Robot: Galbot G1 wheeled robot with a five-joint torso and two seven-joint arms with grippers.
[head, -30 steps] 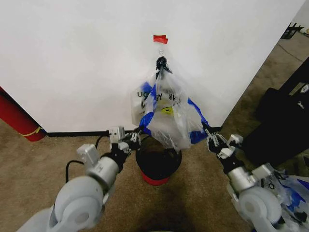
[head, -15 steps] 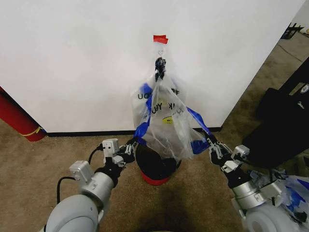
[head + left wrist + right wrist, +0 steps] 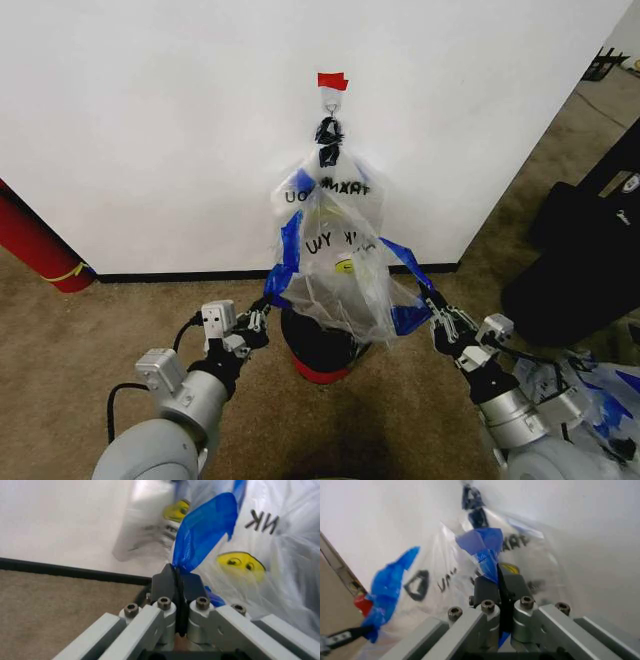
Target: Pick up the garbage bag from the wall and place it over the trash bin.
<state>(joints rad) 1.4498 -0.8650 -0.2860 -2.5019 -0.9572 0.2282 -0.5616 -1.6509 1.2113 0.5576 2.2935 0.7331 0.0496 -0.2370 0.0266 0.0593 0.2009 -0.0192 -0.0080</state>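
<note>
White wall (image 3: 150,130), crinkly translucent garbage bag (image 3: 335,270)

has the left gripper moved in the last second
Yes. The left gripper, shut on the garbage bag, has dropped lower and drawn back from the wall baseboard, toward the robot.

— What do the arms look like?
— Pale grey, rounded shells with silver wrists and black cables looping alongside.
— And the left gripper (image 3: 177,582)?
— Black fingertip pads on silver fingers, a row of hex screws just behind them. The right gripper (image 3: 499,580) matches it.
</note>
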